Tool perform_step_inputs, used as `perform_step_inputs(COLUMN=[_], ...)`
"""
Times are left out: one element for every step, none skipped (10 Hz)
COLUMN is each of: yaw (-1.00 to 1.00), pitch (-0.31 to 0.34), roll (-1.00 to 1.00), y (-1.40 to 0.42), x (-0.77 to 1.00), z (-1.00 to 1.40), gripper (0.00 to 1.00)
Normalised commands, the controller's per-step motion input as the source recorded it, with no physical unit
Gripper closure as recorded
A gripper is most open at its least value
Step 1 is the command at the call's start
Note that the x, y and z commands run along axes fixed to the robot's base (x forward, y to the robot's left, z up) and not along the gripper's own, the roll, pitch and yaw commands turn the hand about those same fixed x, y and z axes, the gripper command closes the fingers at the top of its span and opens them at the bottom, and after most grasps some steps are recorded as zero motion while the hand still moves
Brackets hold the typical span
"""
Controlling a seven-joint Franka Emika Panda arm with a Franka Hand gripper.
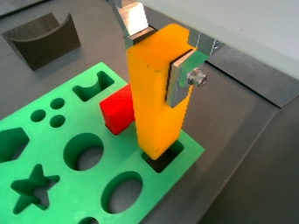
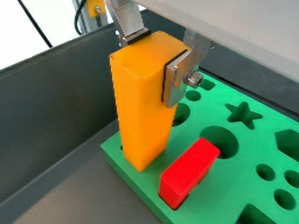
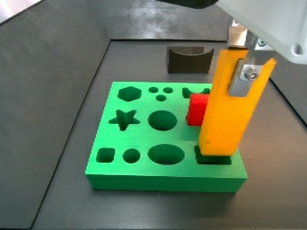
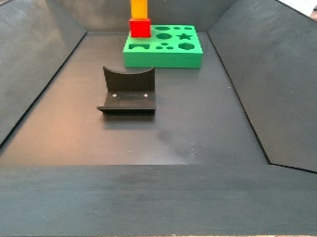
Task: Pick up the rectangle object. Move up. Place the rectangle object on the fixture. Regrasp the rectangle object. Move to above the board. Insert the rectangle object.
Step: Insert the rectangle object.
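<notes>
Wrist views both show the rectangle object (image 1: 158, 92) standing upright, its lower end just above a square cut-out at a corner of the board (image 1: 70, 188). The gripper (image 1: 163, 54) is closed on the upper part of the block, silver fingers (image 1: 184, 74) pressed flat against two opposite faces.

In a side view, the rectangle object (image 3: 228, 103) stands at the near right corner of the board (image 3: 132, 175), at about 4 o'clock from the slab's centre. A red cube (image 3: 198, 110) sits in the board just beside the block, at its 11 o'clock, touching or nearly so.

The fixture (image 3: 186, 59) stands on the dark floor beyond the board, at 12 o'clock, apart from it. In a side view from the opposite end, the fixture (image 4: 128, 91) lies nearer the camera, the board (image 4: 165, 46) behind it.
</notes>
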Motion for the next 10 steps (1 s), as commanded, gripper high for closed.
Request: perform_step_inputs(yaw=[0.06,0.12,0.17,0.09,0.08,0.07,0.12,0.07,0.01,0.00], pitch=[0.000,0.000,0.000,0.000,0.000,0.000,0.000,-0.010,-0.036,-0.029], roll=[0.00,0.00,0.00,-0.02,-0.03,-0.01,0.03,0.18,0.26,0.32], y=[-0.22,-0.11,-0.14,-0.21,-0.24,-0.22,-0.06,0.00,0.01,0.08], x=[0.00,-0.07,-0.13,-0.03,-0.01,0.00,0.13,0.15,0.19,0.17], z=[-0.32,-0.34,-0.34,-0.34,-0.34,-0.44,-0.59,-0.69,-0.74,-0.65], gripper=[1.00,1.00,1.00,1.00,1.00,1.00,1.00,1.00,1.00,1.00])
